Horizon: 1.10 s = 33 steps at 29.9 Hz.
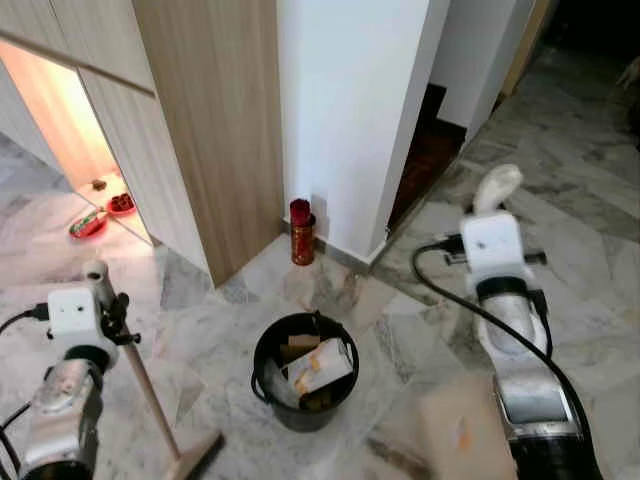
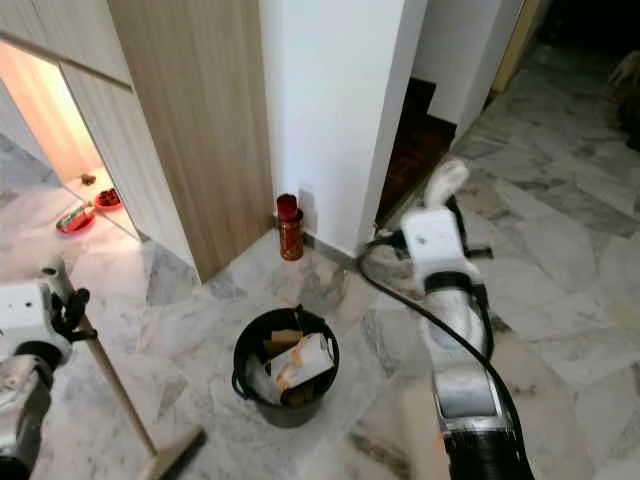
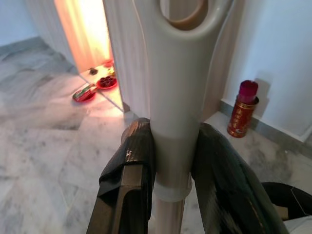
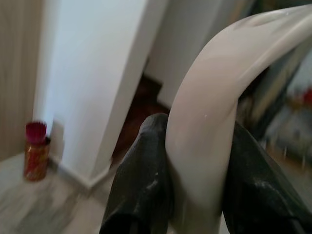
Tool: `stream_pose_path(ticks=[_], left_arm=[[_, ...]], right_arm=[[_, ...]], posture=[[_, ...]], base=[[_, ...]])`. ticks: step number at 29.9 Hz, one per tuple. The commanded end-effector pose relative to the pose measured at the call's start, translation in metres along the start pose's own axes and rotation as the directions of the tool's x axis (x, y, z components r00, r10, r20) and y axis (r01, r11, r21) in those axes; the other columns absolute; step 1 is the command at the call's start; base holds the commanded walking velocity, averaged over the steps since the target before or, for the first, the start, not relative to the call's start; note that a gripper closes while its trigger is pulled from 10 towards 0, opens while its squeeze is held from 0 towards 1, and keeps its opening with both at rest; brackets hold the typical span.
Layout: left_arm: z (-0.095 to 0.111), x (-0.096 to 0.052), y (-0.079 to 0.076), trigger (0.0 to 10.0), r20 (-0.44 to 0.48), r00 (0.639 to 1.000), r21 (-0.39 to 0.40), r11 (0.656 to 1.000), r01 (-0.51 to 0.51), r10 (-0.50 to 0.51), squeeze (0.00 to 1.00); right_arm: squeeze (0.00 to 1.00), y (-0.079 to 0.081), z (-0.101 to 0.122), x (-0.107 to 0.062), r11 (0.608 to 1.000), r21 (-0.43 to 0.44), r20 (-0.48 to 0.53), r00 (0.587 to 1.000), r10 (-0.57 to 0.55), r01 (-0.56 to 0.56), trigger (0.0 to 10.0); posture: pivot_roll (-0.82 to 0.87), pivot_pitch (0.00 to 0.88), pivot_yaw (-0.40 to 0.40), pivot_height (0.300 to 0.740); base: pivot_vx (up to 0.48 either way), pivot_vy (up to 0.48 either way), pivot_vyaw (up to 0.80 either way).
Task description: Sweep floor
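Two pincers busy: my left pincer (image 3: 170, 161) clamped on broom handle (image 3: 170, 97), broom head (image 1: 195, 458) on marble floor (image 1: 600, 260) nr black bucket (image 1: 303, 370); right pincer (image 4: 195, 165) clamped on curved white dustpan handle (image 4: 219, 87).

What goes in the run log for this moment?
left gripper: shut on broom handle | right gripper: shut on dustpan handle | black bucket: holds trash
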State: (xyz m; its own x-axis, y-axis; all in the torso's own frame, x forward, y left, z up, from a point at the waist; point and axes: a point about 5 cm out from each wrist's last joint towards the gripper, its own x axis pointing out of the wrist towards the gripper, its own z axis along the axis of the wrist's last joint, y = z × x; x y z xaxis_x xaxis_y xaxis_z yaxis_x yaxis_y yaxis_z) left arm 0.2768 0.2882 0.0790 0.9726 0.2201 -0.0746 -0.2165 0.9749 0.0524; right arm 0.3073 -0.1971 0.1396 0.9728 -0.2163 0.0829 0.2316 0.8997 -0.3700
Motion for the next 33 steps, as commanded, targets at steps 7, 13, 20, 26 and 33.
stream_pose_path(ticks=[7,13,20,26,33], left_arm=[[-0.030,-0.015,-0.013,10.0,-0.036,0.997,0.022,0.997,-0.072,0.073,0.00],[-0.040,-0.023,-0.004,10.0,-0.041,0.989,0.058,0.989,-0.139,0.142,0.00],[-0.048,-0.027,0.003,10.0,-0.066,0.981,0.065,0.981,-0.180,0.184,0.00],[-0.048,-0.027,0.003,10.0,-0.066,0.981,0.065,0.981,-0.180,0.184,0.00],[-0.048,-0.027,0.003,10.0,-0.066,0.981,0.065,0.981,-0.180,0.184,0.00]], right_arm=[[0.00,-0.005,-0.064,-0.014,0.969,0.245,-0.170,0.985,0.001,0.042,10.0],[0.00,-0.009,-0.109,-0.034,0.941,0.331,-0.301,0.953,0.035,0.070,10.0],[0.00,-0.011,-0.138,-0.053,0.937,0.340,-0.373,0.926,0.052,0.084,10.0],[0.00,-0.011,-0.138,-0.053,0.937,0.340,-0.373,0.926,0.052,0.084,10.0],[0.00,-0.011,-0.138,-0.053,0.937,0.340,-0.373,0.926,0.052,0.084,10.0]], posture=[[0.06,0.020,-0.010,0.740],[0.06,0.006,-0.009,0.740],[0.06,0.000,-0.009,0.740],[0.06,0.000,-0.009,0.740],[0.06,0.000,-0.009,0.740]], base=[[0.000,0.000,0.00],[0.000,0.000,0.00],[0.000,0.000,0.00],[0.000,0.000,0.00],[0.000,0.000,0.00]])
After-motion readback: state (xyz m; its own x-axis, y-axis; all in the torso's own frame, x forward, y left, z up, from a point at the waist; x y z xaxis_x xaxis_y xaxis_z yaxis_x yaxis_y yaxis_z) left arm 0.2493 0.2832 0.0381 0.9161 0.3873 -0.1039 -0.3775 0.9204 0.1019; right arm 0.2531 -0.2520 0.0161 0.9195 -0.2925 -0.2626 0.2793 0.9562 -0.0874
